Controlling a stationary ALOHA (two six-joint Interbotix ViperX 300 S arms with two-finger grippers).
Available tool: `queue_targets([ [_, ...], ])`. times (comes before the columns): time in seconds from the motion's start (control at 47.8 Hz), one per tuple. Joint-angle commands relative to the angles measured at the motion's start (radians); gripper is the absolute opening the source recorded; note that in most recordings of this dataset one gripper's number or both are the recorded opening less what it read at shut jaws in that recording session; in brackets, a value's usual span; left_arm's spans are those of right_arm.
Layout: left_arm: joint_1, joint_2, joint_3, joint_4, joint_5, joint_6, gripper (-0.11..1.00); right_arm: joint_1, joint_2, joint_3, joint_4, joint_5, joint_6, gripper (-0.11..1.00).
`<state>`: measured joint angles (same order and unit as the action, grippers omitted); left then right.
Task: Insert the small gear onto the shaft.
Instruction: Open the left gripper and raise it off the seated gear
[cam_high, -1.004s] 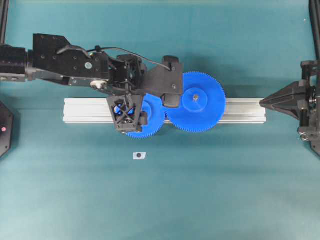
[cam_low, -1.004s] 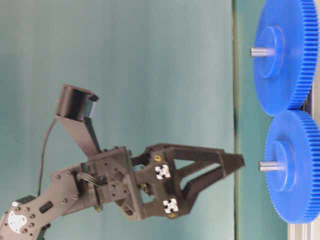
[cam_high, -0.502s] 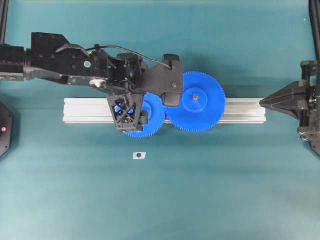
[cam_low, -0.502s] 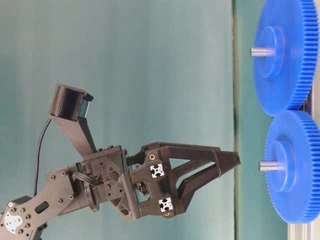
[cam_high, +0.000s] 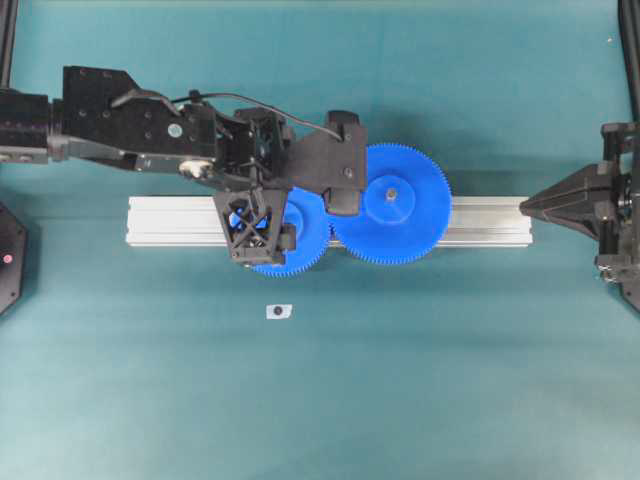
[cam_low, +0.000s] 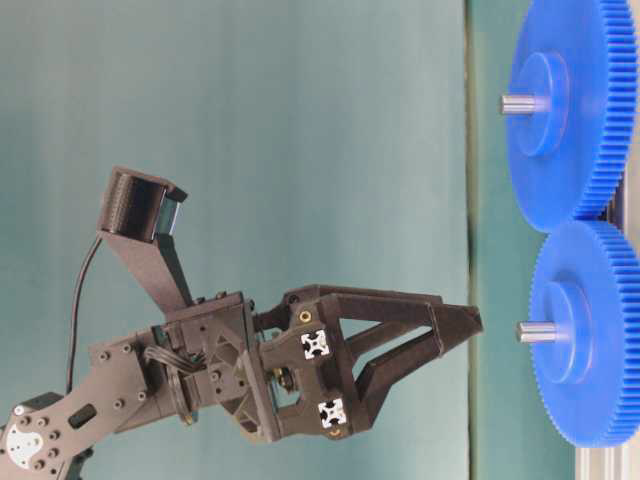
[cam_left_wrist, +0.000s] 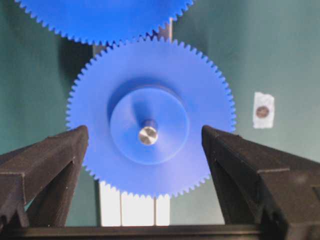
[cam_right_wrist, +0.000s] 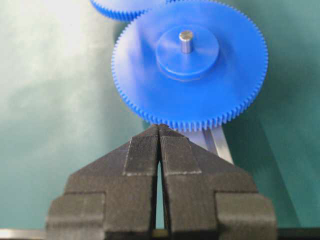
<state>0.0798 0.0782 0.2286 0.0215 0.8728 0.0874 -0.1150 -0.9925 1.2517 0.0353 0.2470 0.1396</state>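
Observation:
The small gear (cam_left_wrist: 200, 100) is a blue toothed disc lying flat on the aluminium bar (cam_high: 170, 220), and the grey shaft (cam_left_wrist: 148, 135) pokes out through its hub. My left gripper (cam_left_wrist: 144, 131) hovers over it, open wide. Its black fingers (cam_left_wrist: 55, 160) stand off to either side and touch nothing. In the table-level view the gripper (cam_low: 470, 325) is a short way off the shaft tip (cam_low: 537, 332) and the small gear (cam_low: 600, 290). My right gripper (cam_right_wrist: 159, 127) is shut and empty, at the bar's right end (cam_high: 525, 207).
The wider blue gear (cam_high: 392, 205), with its own grey pin (cam_right_wrist: 186, 40), meshes with the small gear (cam_high: 305, 245) on the bar. A small white patch with a dark round spot (cam_high: 278, 311) lies on the teal mat in front of the bar.
My left gripper has kept its place over the small gear and stayed open. The gear, the shaft and the right arm have not moved.

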Motion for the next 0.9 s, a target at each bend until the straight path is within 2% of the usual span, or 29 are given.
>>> queue_targets([
  [0.0, -0.011, -0.046, -0.025, 0.002, 0.003, -0.002, 0.87, -0.002, 0.005, -0.011, 0.0, -0.008, 0.011, 0.02],
  [0.879, -0.04, -0.218, -0.032, 0.0, 0.018, -0.009, 0.87, -0.002, 0.005, -0.011, 0.0, -0.009, 0.011, 0.02],
])
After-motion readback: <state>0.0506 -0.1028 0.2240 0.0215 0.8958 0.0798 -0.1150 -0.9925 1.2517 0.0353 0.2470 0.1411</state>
